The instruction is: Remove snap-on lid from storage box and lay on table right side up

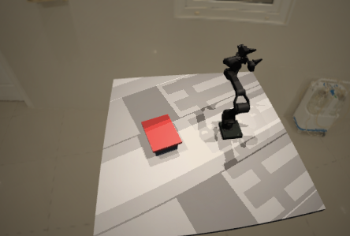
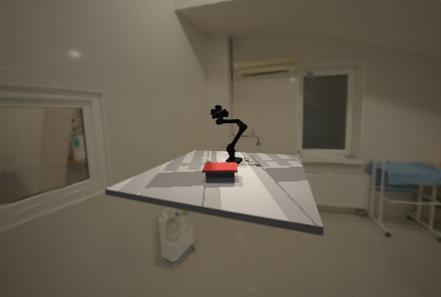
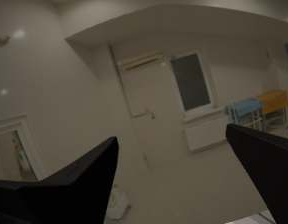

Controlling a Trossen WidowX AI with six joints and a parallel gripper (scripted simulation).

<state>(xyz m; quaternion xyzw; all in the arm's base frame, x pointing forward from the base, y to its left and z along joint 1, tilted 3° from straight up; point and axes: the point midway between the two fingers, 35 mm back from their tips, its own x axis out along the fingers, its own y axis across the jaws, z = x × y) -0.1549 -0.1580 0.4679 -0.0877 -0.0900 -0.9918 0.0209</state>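
Note:
The red lid [image 1: 162, 135] [image 2: 220, 167] sits on top of the dark storage box [image 1: 167, 150] [image 2: 220, 176], lying flat with its red top facing up. The box stands on the table [image 1: 126, 174] [image 2: 278, 204], and only a strip of its dark side shows below the lid's edge. My gripper [image 1: 258, 55] [image 3: 173, 136] is open and empty, with its two black fingers wide apart in the wrist view. It is raised high above the table, well away from the lid and pointing away from it. Neither the box nor the lid shows in the wrist view.
The arm's base [image 1: 231, 129] [image 2: 233, 160] stands on the table, to the right of the box in the top view and behind it in the exterior view. A white container [image 1: 320, 106] [image 2: 176, 235] is on the floor beyond the table's edge.

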